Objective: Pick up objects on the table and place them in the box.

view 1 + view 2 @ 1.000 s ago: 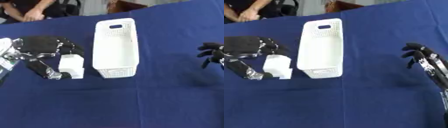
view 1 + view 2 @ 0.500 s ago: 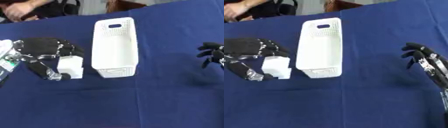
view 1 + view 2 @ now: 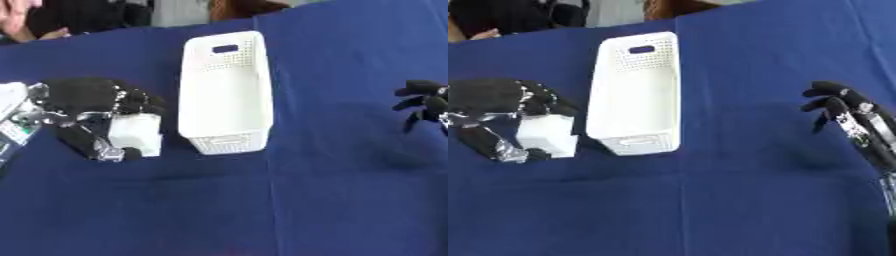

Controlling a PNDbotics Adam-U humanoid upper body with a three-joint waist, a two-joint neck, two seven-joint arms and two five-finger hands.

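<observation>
A white perforated box stands lengthwise in the middle of the blue table, nothing visible inside it. Just left of it is a small white block. My left hand is wrapped over that block, fingers curled on its top and thumb low on its left side. My right hand hovers over the cloth at the far right, fingers relaxed and spread, holding nothing.
The blue cloth covers the whole table. A white and silver part of my left forearm shows at the left edge. People sit behind the far edge, touching nothing.
The picture has shifted slightly as the head moved. My left hand stays closed on the white block; the right hand hovers in the same place.
</observation>
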